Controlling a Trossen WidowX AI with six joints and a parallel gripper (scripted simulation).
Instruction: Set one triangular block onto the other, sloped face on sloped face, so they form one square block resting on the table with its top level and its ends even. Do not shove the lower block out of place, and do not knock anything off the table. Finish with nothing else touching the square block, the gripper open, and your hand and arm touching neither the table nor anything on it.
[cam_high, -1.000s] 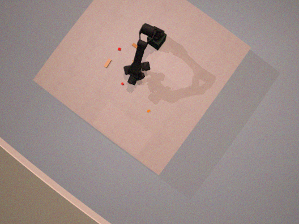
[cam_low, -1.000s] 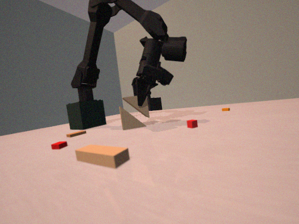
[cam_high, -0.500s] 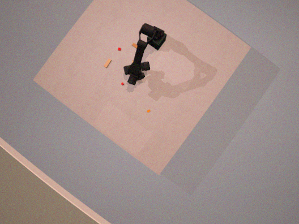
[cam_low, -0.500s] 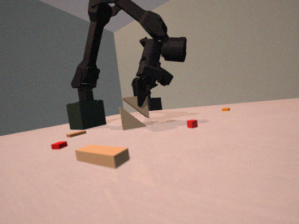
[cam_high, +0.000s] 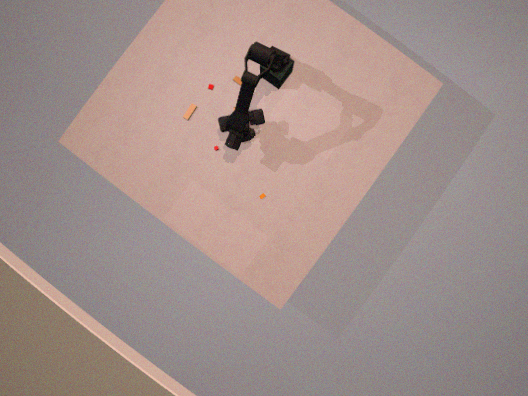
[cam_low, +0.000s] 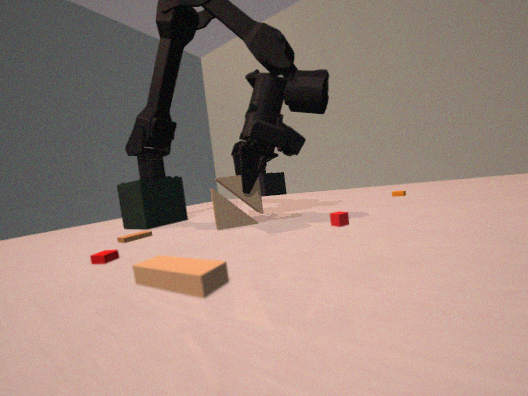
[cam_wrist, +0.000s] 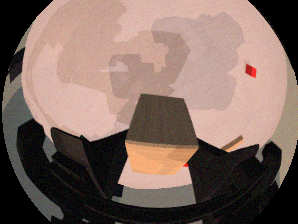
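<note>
While clamped half-wide on one wedge (cam_low: 240, 192), the gripper (cam_low: 248, 187) hangs mid-frame just above the table's wedge (cam_low: 227, 214).

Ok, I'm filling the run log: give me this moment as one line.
stage: placing | gripper: shut on upper triangular block | lower triangular block: on table, upright | blocks: sloped faces close, contact unclear

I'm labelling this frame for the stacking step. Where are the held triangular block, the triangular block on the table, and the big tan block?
held triangular block (cam_low: 234, 188), exterior view, on its grey face left of the jaws
lower triangular block (cam_low: 227, 216), exterior view, middle of its front face
tan block (cam_low: 177, 267), exterior view, middle of its top face
</note>
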